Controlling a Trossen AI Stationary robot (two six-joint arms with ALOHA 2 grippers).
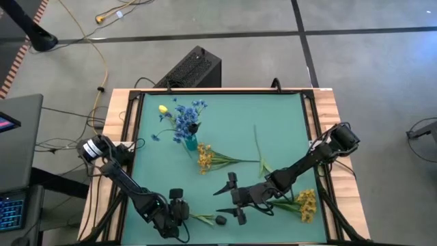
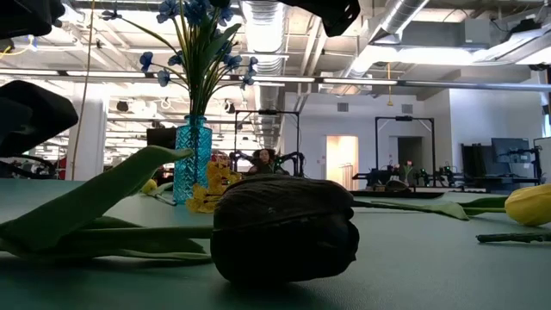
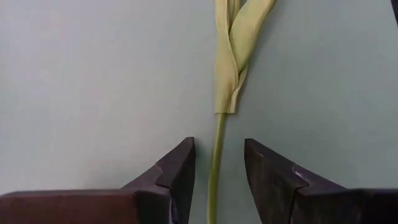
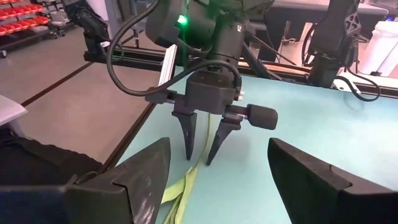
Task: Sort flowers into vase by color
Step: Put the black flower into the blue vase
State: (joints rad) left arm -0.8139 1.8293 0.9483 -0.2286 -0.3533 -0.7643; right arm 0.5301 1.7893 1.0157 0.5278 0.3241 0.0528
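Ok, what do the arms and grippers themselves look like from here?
Both arms are dark and jointed. The left gripper has a boxy black body, two tapered dark fingers, black cables looping above and a green light. The right gripper has dark wedge-shaped fingers.

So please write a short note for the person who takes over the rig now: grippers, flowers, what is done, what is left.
Left gripper: near the table's front left, jaws down on either side of the dark bud's stem, not yet gripping.
Right gripper: open, empty, hovering front centre, facing the left one.
Vase: holds the blue flowers.
Dark bud: lies at the front edge, its stem towards the left gripper.
Yellow-orange clusters: one lies beside the vase, one at front right.
Yellow bud: lies behind the vase.
Done: the blue flowers.
Left: the dark bud, the yellow flowers.
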